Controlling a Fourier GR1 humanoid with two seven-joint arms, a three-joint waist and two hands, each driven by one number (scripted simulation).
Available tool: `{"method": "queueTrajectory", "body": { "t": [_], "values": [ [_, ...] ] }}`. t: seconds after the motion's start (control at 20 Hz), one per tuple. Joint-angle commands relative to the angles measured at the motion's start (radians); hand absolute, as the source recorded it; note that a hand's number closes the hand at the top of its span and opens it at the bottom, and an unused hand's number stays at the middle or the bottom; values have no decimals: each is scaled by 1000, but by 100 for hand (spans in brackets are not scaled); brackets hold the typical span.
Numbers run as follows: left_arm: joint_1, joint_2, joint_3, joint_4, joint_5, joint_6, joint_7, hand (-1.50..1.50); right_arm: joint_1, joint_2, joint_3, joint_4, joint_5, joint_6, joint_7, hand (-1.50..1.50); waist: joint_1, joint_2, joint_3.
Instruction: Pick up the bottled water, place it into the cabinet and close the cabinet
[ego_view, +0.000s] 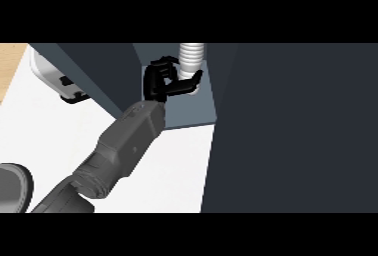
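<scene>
Bottled water (191, 57) is standing upright inside the cabinet (184, 112), on its shelf floor — the hand (164, 80) is curling round its lower part, probably setting it down before letting go. Dark cabinet door (295, 125) is hanging open at right — white counter (177, 170) below, a toaster-like appliance (59, 80) at left.

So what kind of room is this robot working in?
Most likely a kitchen: a white countertop, a dark grey cabinet standing open on it, and a white ribbed plastic water bottle that the black left hand holds inside. A white appliance sits at the back left.
</scene>
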Motion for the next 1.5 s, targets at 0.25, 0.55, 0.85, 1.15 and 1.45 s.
{"method": "queueTrajectory", "body": {
  "t": [0.25,0.55,0.85,1.15,1.45],
  "values": [
    [-29,13,19,79,-6,-31,-25,150,7,14,1,-10,7,22,-12,-150,-22,9,0],
    [-49,28,37,100,2,-32,-46,-150,-23,-4,-4,21,-18,4,3,-150,-17,13,-1],
    [-87,-1,41,111,1,5,-46,-150,-30,-14,0,46,-12,23,3,-150,-31,16,1],
    [-92,14,33,141,-14,22,-55,-150,-17,-2,-7,18,-19,32,-5,-150,-40,12,1],
    [-105,18,10,130,-40,-26,-70,-150,-33,7,15,25,7,42,-17,-150,-28,17,0]
  ]
}}
